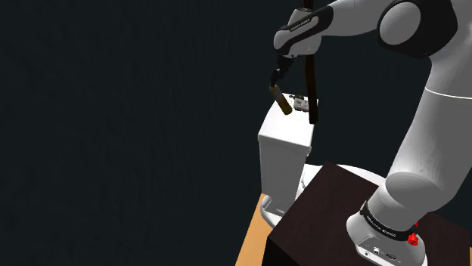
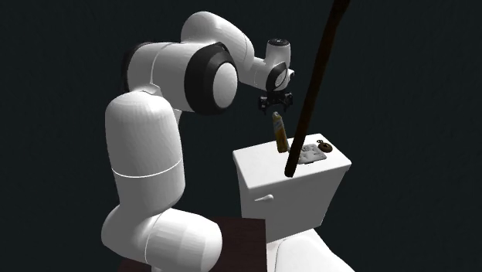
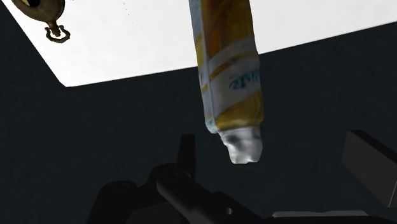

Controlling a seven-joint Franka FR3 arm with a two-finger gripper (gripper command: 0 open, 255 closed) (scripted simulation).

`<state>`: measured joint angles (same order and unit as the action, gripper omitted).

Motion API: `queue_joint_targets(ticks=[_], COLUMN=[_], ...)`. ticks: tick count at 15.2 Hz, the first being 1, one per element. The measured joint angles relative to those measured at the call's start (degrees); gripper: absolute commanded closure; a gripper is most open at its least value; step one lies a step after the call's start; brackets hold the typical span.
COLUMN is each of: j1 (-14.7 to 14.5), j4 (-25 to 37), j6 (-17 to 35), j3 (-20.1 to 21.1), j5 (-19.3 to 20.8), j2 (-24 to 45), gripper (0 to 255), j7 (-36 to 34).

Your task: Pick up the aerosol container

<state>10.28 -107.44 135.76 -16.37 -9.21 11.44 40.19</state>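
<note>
The aerosol can point(image 3: 232, 76), yellow and white with a grey cap, leans over the white toilet tank lid point(image 3: 127, 51). My gripper point(image 3: 272, 147) is open, and the cap lies between its fingers point(image 3: 186, 153) without touching either one. In the shoulder view the can point(image 1: 282, 100) looks brown and hangs tilted just under the gripper point(image 1: 277, 75), above the tank point(image 1: 286, 143). In the second exterior view the can point(image 2: 280, 133) reaches from the gripper point(image 2: 276, 105) down to the lid point(image 2: 263, 158). I cannot tell whether its base rests on the lid.
A long dark pole point(image 2: 313, 93) slants down onto the lid right beside the can; the pole point(image 1: 310, 75) passes behind my wrist in the shoulder view. A small brown ringed object point(image 2: 323, 144) and a grey item point(image 2: 311, 152) lie on the lid. The toilet bowl point(image 2: 309, 251) and the dark stand point(image 1: 318, 219) are below.
</note>
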Motion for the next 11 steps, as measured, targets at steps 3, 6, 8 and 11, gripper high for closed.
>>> queue_joint_targets(ticks=[3,6,8,11], j1=[1.0,1.4,1.5,1.6], j4=[3.4,2.9,2.5,1.8], j6=[0.6,2.2,3.5,4.9], j3=[0.1,0.3,0.5,0.7], j5=[-1.7,-2.4,-2.9,-3.4], j2=[3.4,4.6,5.4,6.3], gripper=[0,0,0,255], j7=[1.6,2.3,2.7,3.1])
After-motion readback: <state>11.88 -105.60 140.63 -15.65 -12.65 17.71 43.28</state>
